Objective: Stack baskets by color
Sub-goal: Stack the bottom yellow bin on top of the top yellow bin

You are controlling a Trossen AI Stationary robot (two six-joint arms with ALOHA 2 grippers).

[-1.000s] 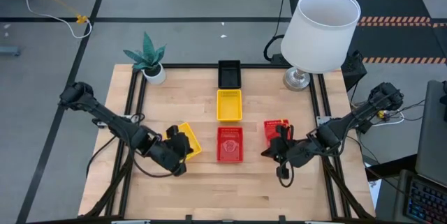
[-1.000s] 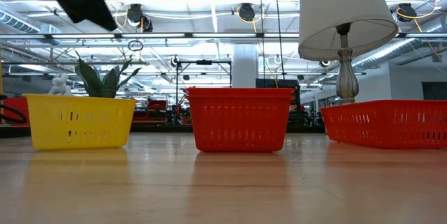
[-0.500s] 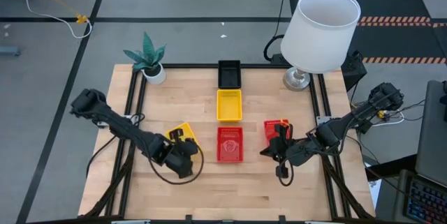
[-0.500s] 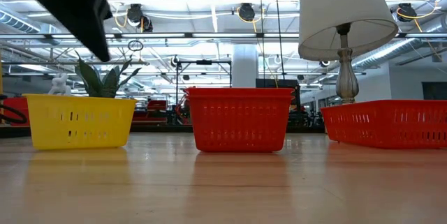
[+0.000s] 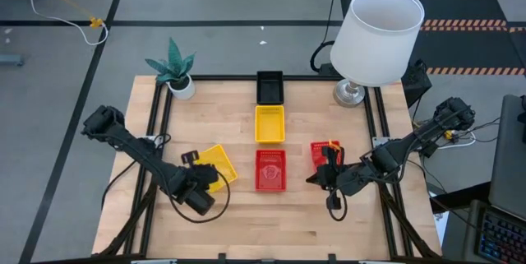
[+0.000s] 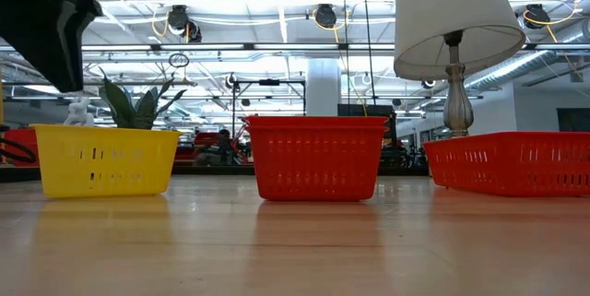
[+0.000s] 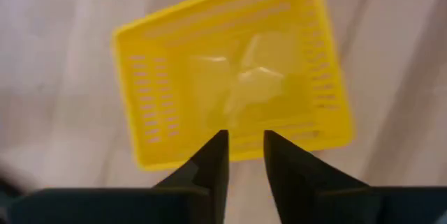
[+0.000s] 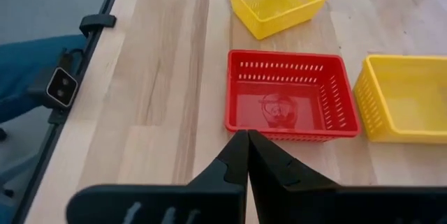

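**Tilted yellow basket just ahead of the left end effector**

Wooden table (image 5: 246, 223), black-framed, with a white lamp (image 5: 376, 35) at the far right corner and a small potted plant (image 5: 173, 71) at the far left. Down the centre line, far to near: black basket (image 5: 269, 87), yellow basket (image 5: 269, 123), red basket (image 5: 271, 169). These three sit square to the table, long axes running away from the robot.

Fourth item of interest: tilted yellow basket (image 5: 215, 163), left of the red one and well apart from the centre yellow basket. It rests on the table at an angle, long axis skewed relative to the centre row.

Left end effector (image 5: 200, 188) sits just on the near-left side of that tilted basket. In the left wrist view its two fingers stand slightly parted over the near long wall of the basket, not clamped on it, nothing between them. Basket lies directly forward of the fingers, long axis roughly crosswise to the finger line.

Right end effector (image 5: 322, 175) is fully closed, empty, hovering to the right of the central red basket, with another red basket (image 5: 324, 152) partly hidden behind the arm.

Judgement: the left arm is much the nearer to the skewed yellow basket; the right is across the table from it. Stacking it means carrying it far-right to the centre yellow basket and rotating it to match that basket's long axis, else the rims will not nest.
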